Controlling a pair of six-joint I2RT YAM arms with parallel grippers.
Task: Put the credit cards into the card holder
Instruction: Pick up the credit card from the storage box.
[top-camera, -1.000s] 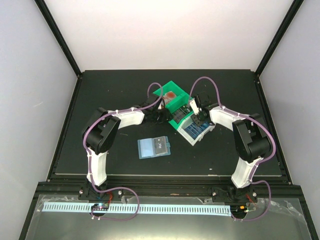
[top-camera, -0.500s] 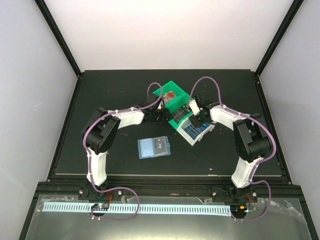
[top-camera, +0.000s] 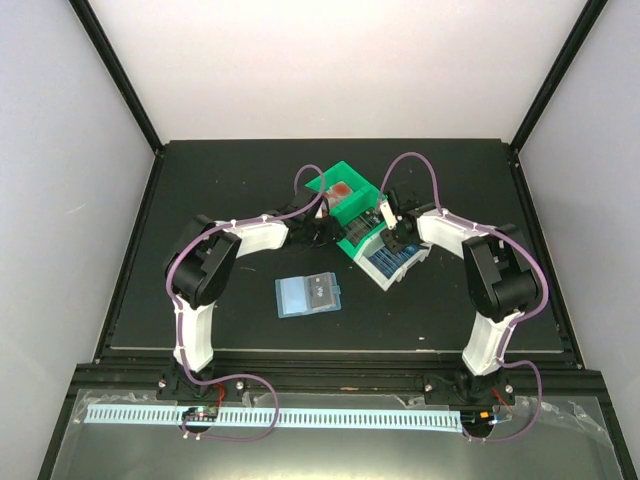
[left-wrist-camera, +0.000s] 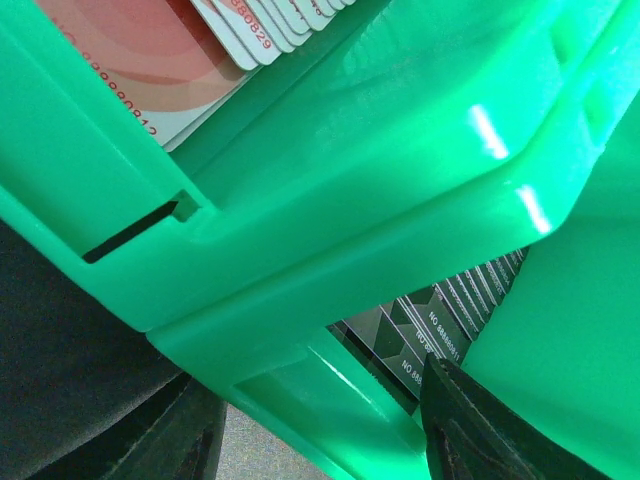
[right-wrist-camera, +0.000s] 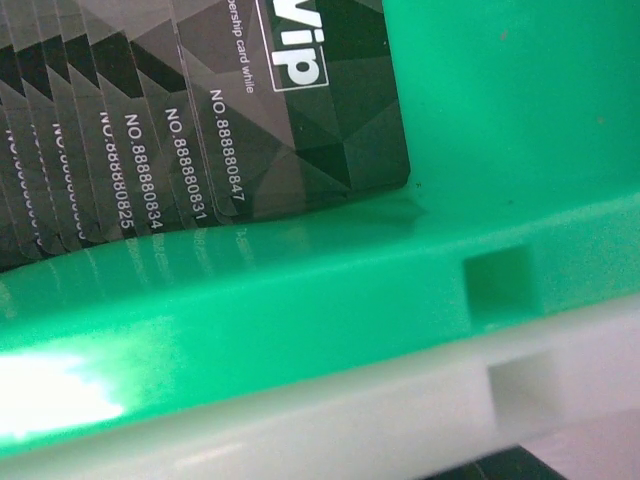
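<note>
On the black table (top-camera: 200, 200), the blue card holder (top-camera: 310, 295) lies open and flat nearest the arms' bases, touched by neither arm and set apart from the bins. Beyond it to the right, a white bin (top-camera: 421, 258) carries a row of blue credit cards (top-camera: 388, 264) and butts against a green bin (top-camera: 343, 172) farther back. The right claw (top-camera: 390, 225) hangs over the seam between the two bins. Its wrist camera sees only dark VIP credit cards (right-wrist-camera: 300, 100) fanned in the green bin above the white rim; how wide its jaws stand, or whether they hold anything, cannot be told. The left claw (top-camera: 323, 230) meets the green bin's left side, its dark fingers (left-wrist-camera: 485, 430) standing apart astride a bin wall, one beside the dark cards. Whether they grip the wall cannot be told. Red-and-white credit cards (left-wrist-camera: 120, 50) fill the farthest compartment.
</note>
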